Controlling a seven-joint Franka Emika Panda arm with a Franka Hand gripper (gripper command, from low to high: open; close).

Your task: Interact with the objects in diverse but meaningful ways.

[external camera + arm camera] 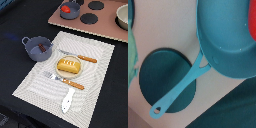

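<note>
**Wrist view hangs over the stove pot**

Wrist view shows a grey-blue long-handled pot (228,40) holding a small red tomato (252,30), beside a dark round burner (165,75) on the pink toy stovetop (163,25), likely staged as cooking. Gripper unseen; its state is open.

No legible text, labels or nos. anywhere.

1. The wrist view's edge is cropping the pot (225,37), leaving only part of its rim showing.
2. The red tomato (252,27) is showing as a blurred sliver.
3. A pale bowl (123,17) is running off the exterior view's right edge.
4. The gripper is appearing in neither view.
</note>
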